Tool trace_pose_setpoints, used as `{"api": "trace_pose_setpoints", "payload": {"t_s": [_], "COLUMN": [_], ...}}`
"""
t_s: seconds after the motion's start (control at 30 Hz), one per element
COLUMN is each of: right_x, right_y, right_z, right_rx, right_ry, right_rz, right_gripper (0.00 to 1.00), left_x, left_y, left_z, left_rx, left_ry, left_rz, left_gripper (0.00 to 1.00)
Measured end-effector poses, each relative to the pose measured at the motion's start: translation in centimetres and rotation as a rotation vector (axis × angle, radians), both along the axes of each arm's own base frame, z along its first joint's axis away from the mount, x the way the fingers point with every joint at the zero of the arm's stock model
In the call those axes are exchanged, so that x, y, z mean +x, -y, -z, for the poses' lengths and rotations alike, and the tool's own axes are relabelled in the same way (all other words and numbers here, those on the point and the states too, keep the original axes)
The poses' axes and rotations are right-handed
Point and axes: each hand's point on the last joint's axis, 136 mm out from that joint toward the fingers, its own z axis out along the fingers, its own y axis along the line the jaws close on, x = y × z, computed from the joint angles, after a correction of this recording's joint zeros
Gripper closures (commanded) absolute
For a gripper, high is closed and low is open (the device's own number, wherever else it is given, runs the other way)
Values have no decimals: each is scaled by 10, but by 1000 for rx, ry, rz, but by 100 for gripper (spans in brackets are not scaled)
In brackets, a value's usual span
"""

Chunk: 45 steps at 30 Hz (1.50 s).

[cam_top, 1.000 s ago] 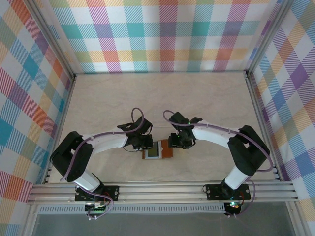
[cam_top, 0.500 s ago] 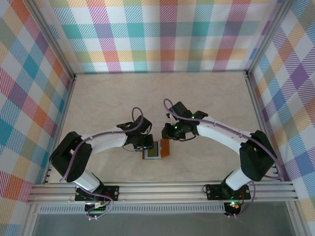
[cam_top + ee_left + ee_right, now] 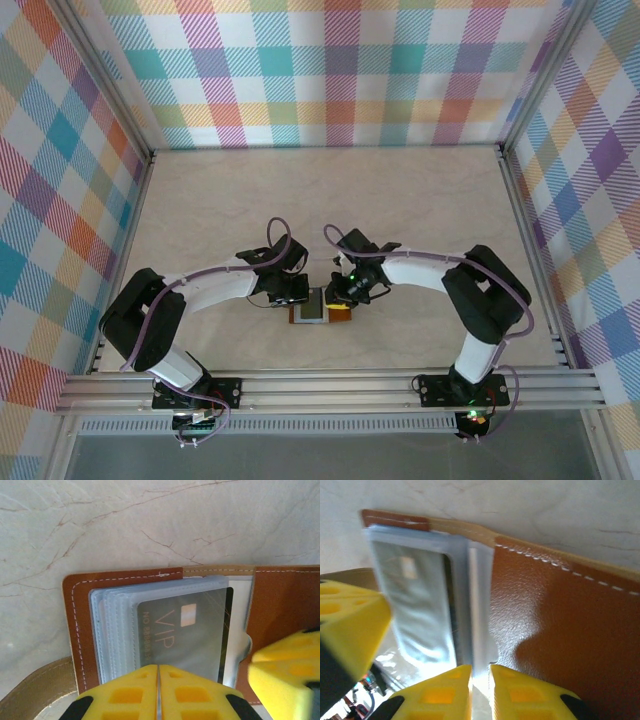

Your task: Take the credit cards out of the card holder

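1. The brown wallet (image 3: pixel 322 311) lies open on the marbled worktop (image 3: pixel 410 200), near its front edge, between the two arms
2. In the left wrist view the wallet (image 3: pixel 282 605) shows a stack of clear sleeves (image 3: pixel 112 630) on its inner side; a dark card (image 3: pixel 185 630) printed "VIP" sits in the top sleeve, and a pale card (image 3: pixel 239 630) shows just past its right edge
3. The left pincer (image 3: pixel 293 297) is over the wallet's left half; its yellow fingers (image 3: pixel 125 700) are pressed together with only a seam between them, at the near edge of the sleeves (image 3: pixel 158 690). Whether a sleeve is pinched there I cannot tell
4. The right pincer (image 3: pixel 345 294) is over the wallet's middle; its tips (image 3: pixel 480 685) are nearly together, and the edge of the pale card (image 3: pixel 477 605) runs into the thin gap, not yet gripped
5. Both cards are in the wallet (image 3: pixel 560 620)
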Motion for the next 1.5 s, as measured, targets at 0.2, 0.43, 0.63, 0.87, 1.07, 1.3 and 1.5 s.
{"api": "trace_pose_setpoints", "payload": {"t_s": [0.2, 0.43, 0.63, 0.87, 1.07, 1.3, 1.5], "right_x": [1, 3, 4, 11, 15, 15, 15], "right_y": [3, 3, -3, -15, -20, -20, -20], "right_z": [12, 10, 7, 0, -4, 2, 5], "right_rx": [-19, -8, 50, 134, 163, 157, 149], "right_ry": [-3, 17, 23, 28, 38, 26, 24], "right_rz": [6, 11, 46, 82, 92, 97, 99], "right_gripper": [84, 82, 81, 79, 81, 82, 82], "left_x": [2, 1, 1, 1, 1, 1, 1], "left_y": [-4, -4, -4, -4, -4, -4, -4], "left_z": [10, 10, 10, 10, 10, 10, 11], "left_rx": [41, 49, 49, 49, 49, 50, 50], "left_ry": [-8, -6, -6, -6, -6, -7, -9], "left_rz": [6, 22, 22, 22, 23, 23, 23], "left_gripper": [91, 91, 91, 91, 91, 91, 91]}}
